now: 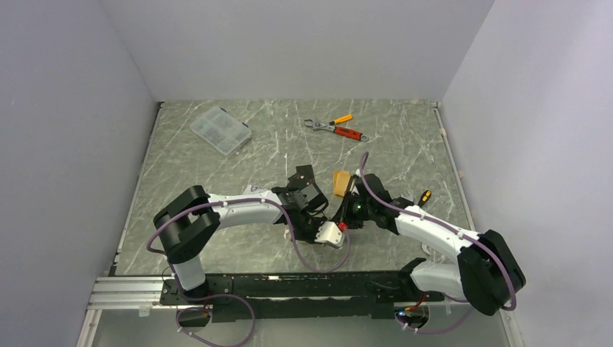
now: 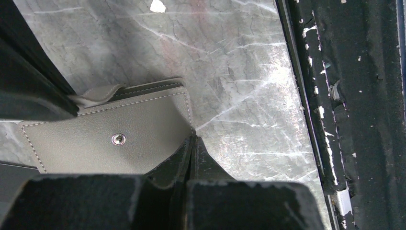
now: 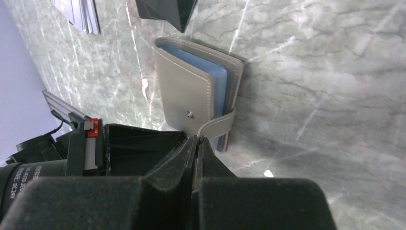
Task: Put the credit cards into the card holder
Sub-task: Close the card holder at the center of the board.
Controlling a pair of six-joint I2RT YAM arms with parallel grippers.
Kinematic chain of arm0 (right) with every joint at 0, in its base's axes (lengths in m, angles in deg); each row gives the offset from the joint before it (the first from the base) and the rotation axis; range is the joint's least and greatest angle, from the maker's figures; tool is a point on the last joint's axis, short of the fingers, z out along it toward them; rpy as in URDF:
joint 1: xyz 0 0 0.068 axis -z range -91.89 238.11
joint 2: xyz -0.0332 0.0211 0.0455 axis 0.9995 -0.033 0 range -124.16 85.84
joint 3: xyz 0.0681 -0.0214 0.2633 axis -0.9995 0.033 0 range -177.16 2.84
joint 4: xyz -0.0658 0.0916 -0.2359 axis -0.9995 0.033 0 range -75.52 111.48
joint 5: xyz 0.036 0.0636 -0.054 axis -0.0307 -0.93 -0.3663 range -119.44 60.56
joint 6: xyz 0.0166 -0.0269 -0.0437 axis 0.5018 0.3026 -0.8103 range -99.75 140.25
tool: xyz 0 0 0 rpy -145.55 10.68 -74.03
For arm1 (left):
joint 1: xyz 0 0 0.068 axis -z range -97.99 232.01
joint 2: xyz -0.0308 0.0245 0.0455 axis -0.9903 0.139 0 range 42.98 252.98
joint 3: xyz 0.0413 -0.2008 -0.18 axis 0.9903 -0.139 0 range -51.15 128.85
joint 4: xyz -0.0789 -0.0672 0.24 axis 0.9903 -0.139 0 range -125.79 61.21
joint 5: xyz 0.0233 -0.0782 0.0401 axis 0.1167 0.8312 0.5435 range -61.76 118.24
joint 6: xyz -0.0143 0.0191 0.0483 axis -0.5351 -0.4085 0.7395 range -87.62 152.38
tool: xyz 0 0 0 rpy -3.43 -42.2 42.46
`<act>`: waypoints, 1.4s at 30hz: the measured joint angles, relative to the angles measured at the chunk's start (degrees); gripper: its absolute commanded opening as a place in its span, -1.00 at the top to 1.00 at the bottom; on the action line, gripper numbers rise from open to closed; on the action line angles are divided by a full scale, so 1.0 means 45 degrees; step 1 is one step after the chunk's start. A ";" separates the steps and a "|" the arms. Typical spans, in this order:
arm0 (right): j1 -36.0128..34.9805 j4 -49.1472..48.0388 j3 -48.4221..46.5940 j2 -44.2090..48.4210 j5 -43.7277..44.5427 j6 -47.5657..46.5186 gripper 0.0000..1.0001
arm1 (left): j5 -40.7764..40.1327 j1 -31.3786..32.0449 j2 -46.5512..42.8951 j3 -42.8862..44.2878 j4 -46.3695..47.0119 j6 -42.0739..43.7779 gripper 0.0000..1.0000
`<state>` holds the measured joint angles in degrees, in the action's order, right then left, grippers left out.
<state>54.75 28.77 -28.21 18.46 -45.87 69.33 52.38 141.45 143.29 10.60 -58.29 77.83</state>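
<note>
The taupe-grey card holder (image 3: pixel 191 81) lies closed on the marble table, with blue-grey lining showing at its edge. In the top view the arms hide it. My right gripper (image 3: pixel 197 138) is shut on its snap tab (image 3: pixel 218 122). My left gripper (image 2: pixel 193 140) is shut, its tips at a corner of the card holder's cover (image 2: pixel 110 139). I cannot tell whether it pinches that corner. An orange-gold card (image 1: pixel 340 182) lies just beyond the grippers. Grey cards (image 3: pixel 79 12) lie stacked past the card holder. In the top view the left gripper (image 1: pixel 318 217) and right gripper (image 1: pixel 345 210) meet mid-table.
A clear compartment box (image 1: pixel 220 130) stands at the back left. An orange-handled wrench and pliers (image 1: pixel 336 128) lie at the back centre. A small orange-and-black tool (image 1: pixel 425 195) lies by the right arm. The black rail at the table's near edge (image 2: pixel 344 120) is close to the left gripper.
</note>
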 measured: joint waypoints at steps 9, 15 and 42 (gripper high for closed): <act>0.0087 -0.1545 -0.0010 -0.1948 -0.1433 -0.0005 1.00 | -0.0005 0.0015 -0.0078 -0.0102 0.0087 0.0248 0.98; 0.0102 -0.1719 -0.0189 -0.2477 -0.1656 -0.0010 1.00 | 0.0000 0.0019 -0.0092 -0.0126 0.0102 0.0403 0.99; 0.0083 -0.0486 -0.1744 -0.4104 -0.1734 -0.1083 1.00 | 0.0345 -0.2142 -0.0427 0.0063 -0.0767 0.0622 1.00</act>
<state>55.12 26.58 -36.06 -0.01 -53.67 64.46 53.93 131.81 141.37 10.89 -61.74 80.63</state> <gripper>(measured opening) 0.010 0.021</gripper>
